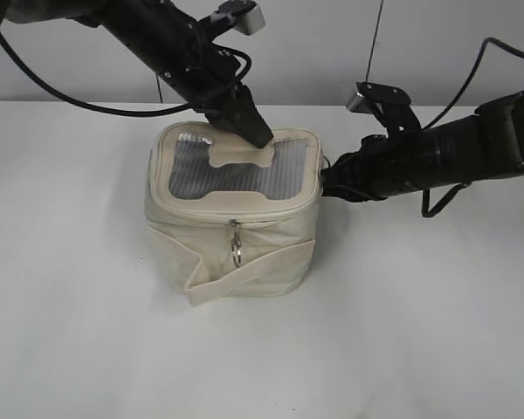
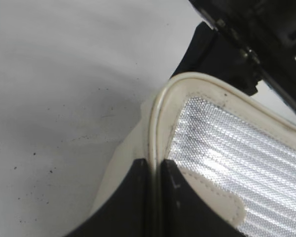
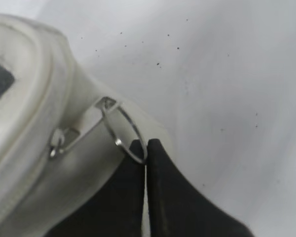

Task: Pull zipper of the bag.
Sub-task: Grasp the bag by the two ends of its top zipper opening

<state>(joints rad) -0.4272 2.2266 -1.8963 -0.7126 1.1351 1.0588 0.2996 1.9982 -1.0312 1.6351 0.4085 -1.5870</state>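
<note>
The cream-white bag stands mid-table with its grey mesh top up. My left gripper reaches down from the upper left and is shut on the piped top rim at the bag's far edge. My right gripper comes in from the right and is shut on the silver ring pull of a zipper slider at the bag's right side. A second slider with a ring pull hangs at the front of the bag, above the fabric strap.
The white table lies all round the bag. Black cables trail from both arms over the back of the table. The right arm's body lies low over the table to the right of the bag.
</note>
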